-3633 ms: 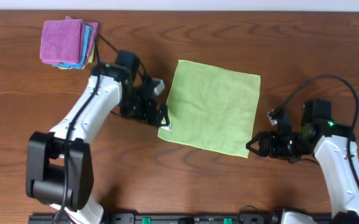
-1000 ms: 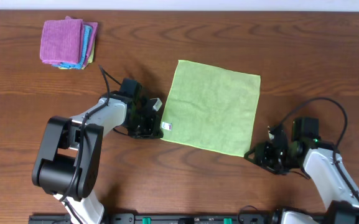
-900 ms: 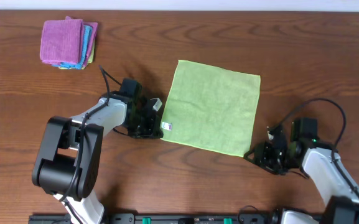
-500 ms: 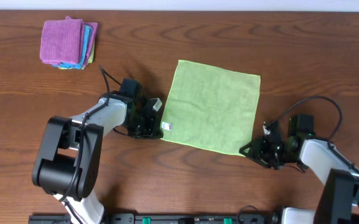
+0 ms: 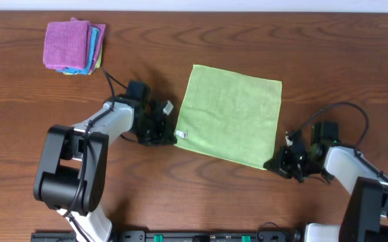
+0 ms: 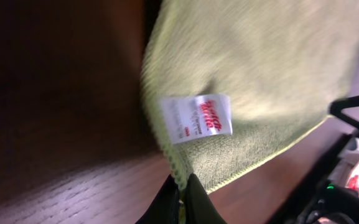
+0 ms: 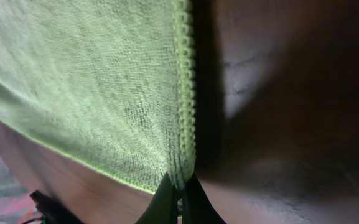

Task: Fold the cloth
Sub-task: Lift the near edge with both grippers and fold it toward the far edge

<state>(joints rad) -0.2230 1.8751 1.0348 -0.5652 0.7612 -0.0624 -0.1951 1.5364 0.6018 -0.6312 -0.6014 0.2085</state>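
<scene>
Nearest you, your right gripper point(image 5: 270, 165) was clenched on the hem of the cloth point(image 5: 230, 114) at its 5 o'clock corner; its wrist view showed the jaws pinched together on the stitched edge. Your left gripper point(image 5: 173, 139) was likewise clamped on the 8 o'clock corner, just beside the white tag point(image 6: 196, 117). The cloth lay spread flat, unfolded, mid-table point(image 5: 328, 60). Far off at 10 o'clock sat a stack of folded cloths point(image 5: 71, 46), purple on top.
</scene>
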